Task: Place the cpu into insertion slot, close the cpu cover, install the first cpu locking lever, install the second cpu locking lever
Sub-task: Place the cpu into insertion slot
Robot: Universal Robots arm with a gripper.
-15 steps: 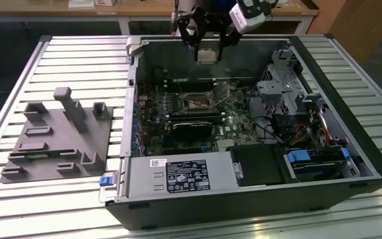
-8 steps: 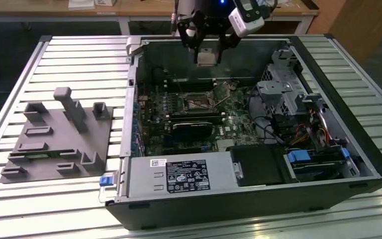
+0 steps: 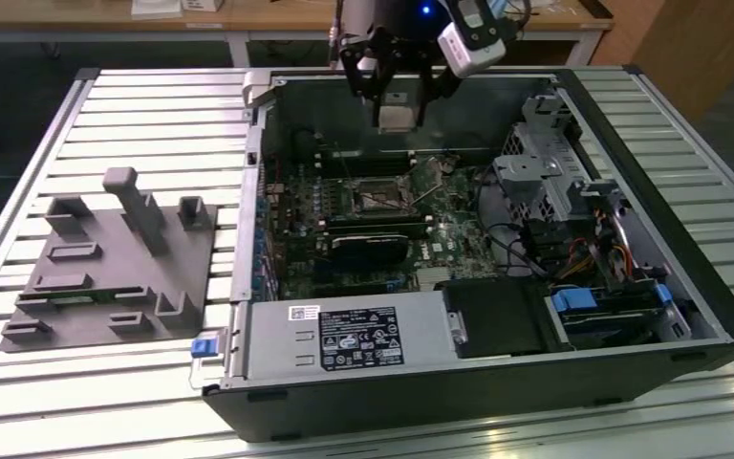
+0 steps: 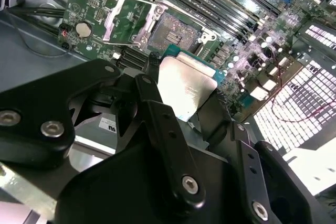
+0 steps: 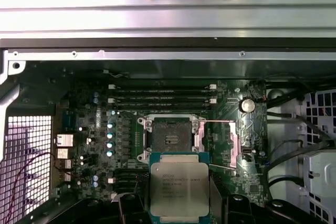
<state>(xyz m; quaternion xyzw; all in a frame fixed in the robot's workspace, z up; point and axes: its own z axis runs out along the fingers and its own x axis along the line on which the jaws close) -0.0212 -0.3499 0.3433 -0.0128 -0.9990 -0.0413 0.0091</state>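
My gripper (image 3: 397,96) hangs above the back of the open computer case, shut on the cpu (image 3: 397,117), a pale silvery square chip. In both wrist views the cpu (image 5: 179,187) (image 4: 186,90) sits between the black fingers (image 5: 128,205), held by its edges. The insertion slot (image 5: 170,139) (image 4: 173,30) lies uncovered on the green board, just beyond the chip and below it. In the exterior view the slot (image 3: 377,199) is nearer the camera than the gripper. The cpu cover (image 5: 231,145) (image 4: 123,19) is swung open beside the slot. Thin lever rods (image 5: 218,122) stand released by the cover.
Long black memory slots (image 5: 163,95) run behind the slot. A black fan unit (image 3: 370,247) and a labelled grey power supply box (image 3: 341,339) sit nearer the front. Drive bays and cables (image 3: 572,206) fill the exterior view's right. A grey parts fixture (image 3: 112,258) lies outside the case.
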